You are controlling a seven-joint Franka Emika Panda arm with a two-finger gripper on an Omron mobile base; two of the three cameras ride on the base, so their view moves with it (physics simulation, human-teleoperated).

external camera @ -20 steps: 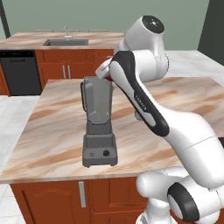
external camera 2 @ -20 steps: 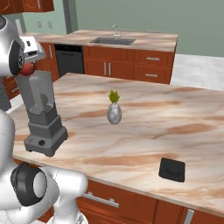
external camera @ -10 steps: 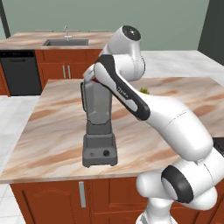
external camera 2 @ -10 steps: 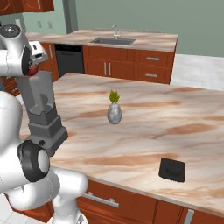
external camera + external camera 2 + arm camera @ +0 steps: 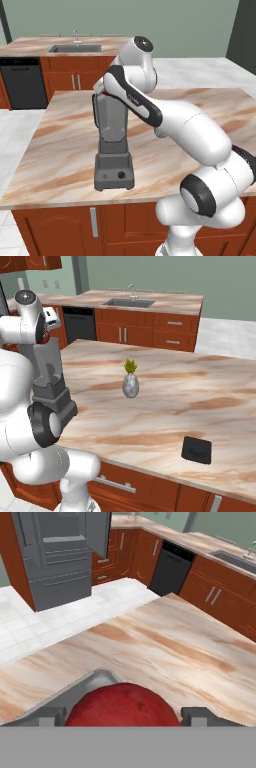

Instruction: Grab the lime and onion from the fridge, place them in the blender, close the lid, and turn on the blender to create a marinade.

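while the tool (image 5: 123, 714) hangs above the blender (image 5: 113, 142), its fingers sit wide apart, clasping the onion (image 5: 123, 707).

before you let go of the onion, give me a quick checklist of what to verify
1. onion sits between the pincer fingertips: ok
2. pincer is above the open mouth of the blender, with the jar rim right under the onion: ok
3. lid is off the jar, lying flat on the counter well away from the blender: ok
4. lime is already in the jar: cannot tell, the jar is smoky and the arm covers its top
5. vase stands clear of the blender: ok
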